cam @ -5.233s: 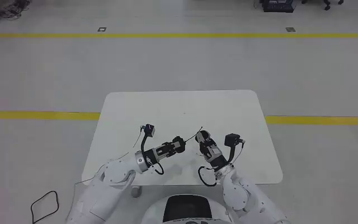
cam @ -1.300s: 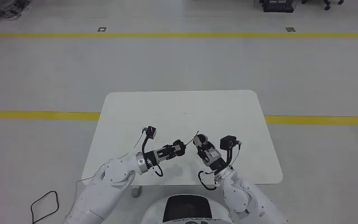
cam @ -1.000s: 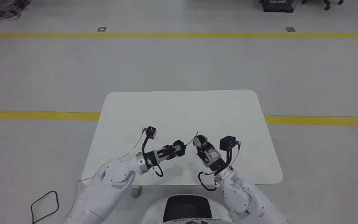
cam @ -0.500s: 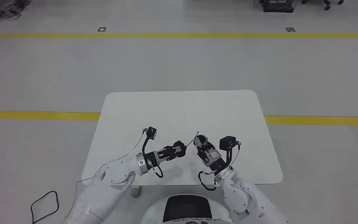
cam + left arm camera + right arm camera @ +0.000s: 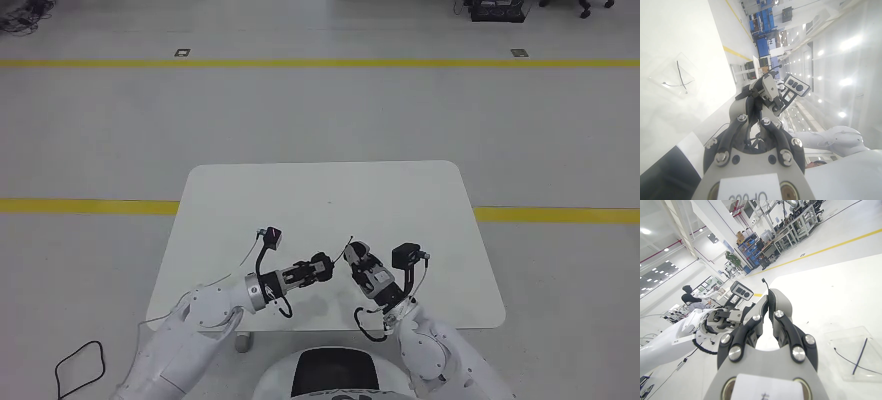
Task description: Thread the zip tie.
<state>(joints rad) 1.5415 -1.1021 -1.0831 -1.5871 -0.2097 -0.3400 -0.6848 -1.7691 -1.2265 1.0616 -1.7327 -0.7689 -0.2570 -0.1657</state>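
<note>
Effector 1, right gripper: pads pressed together, pinching the zip tie. The tie is black and thin. A short length ending in the small square head stands out past the fingertips. How far the strap runs back between the pads cannot be seen.

Effector 2, left gripper: fingers drawn close together. Whether anything sits between them cannot be made out.

Top view: left gripper and right gripper face each other tip to tip, just beside one another, above the near middle of the white table. The left gripper is on the left, the right gripper on the right. The zip tie shows as a fine dark line running from beside the left gripper's tip to just past the right gripper's tip. Contact between the left gripper and the tie: cannot tell.

Left wrist view: the right gripper sits just beyond the left fingertips, with the zip tie poking out of its end.

Table: a clear tray lies flat on it, well apart from both grippers. It holds two spare ties, black, crossed over each other. The left wrist view shows the same clear tray and spare ties.

Floor: a yellow line runs out to the left and right of the table. A black cable loop lies at near left.
</note>
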